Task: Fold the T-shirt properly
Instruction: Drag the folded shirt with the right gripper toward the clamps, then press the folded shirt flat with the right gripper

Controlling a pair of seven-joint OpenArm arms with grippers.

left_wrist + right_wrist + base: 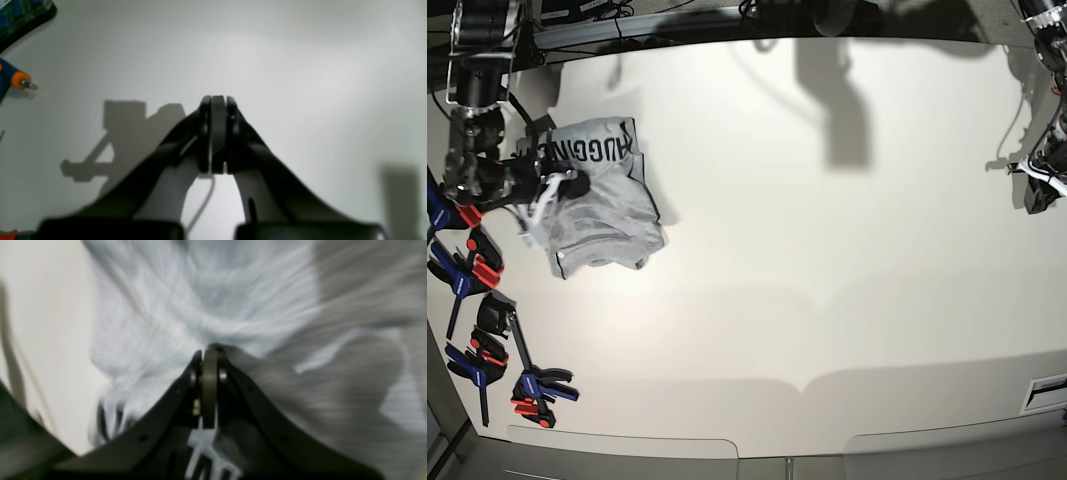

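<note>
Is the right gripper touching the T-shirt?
Not touching. The right wrist view shows the right gripper shut above the T-shirt.

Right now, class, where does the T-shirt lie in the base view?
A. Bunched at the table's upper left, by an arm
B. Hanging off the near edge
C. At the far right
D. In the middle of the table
A: the T-shirt lies crumpled at the upper left of the table, beside the right gripper.

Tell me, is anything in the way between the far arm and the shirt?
Nothing visible. The left gripper, jaws shut, hangs at the table's far edge; bare tabletop lies between it and the shirt, which the right gripper is above.
</note>
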